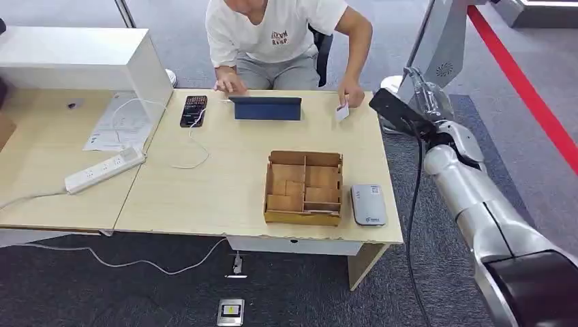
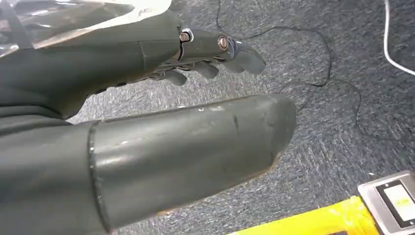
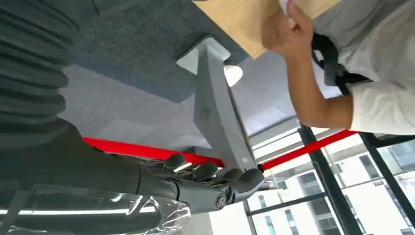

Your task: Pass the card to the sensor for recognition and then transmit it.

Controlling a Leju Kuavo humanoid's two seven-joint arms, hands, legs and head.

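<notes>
Nearest to my camera was the right arm [image 1: 477,204], a silver run coming up from the five o'clock corner of the head view and ending in my right hand [image 1: 417,95], raised past the far right corner of the surface [image 1: 204,197] at about one o'clock. From the right wrist view I read that right hand [image 3: 205,178] as holding nothing, its dark fingers [image 3: 244,178] lying loosely together and only slightly curled; whether to call it properly spread I could not tell. The card [image 1: 342,111] was not mine yet: a person [image 1: 279,34] seated on the far side pinched it in a hand [image 1: 351,92] at the far edge of the surface, just beside my raised hand but not touching it. The sensor [image 1: 369,204], a grey pad lying flat at the near right of the surface, at about four o'clock from the middle, had nothing on it, and the cardboard divider box [image 1: 303,189] sat just beside it. My left hand [image 2: 161,112] hung low over the carpet [image 2: 333,122], its thumb [image 2: 195,152] and fingers [image 2: 230,51] apart with nothing between them. I judged the task to be at its very start: the handover had not happened, so taking the card, bringing it down to the sensor for recognition and then passing it on all remained. A tablet [image 1: 266,107] and a phone [image 1: 193,110] lay further along the far edge, out of my way.
</notes>
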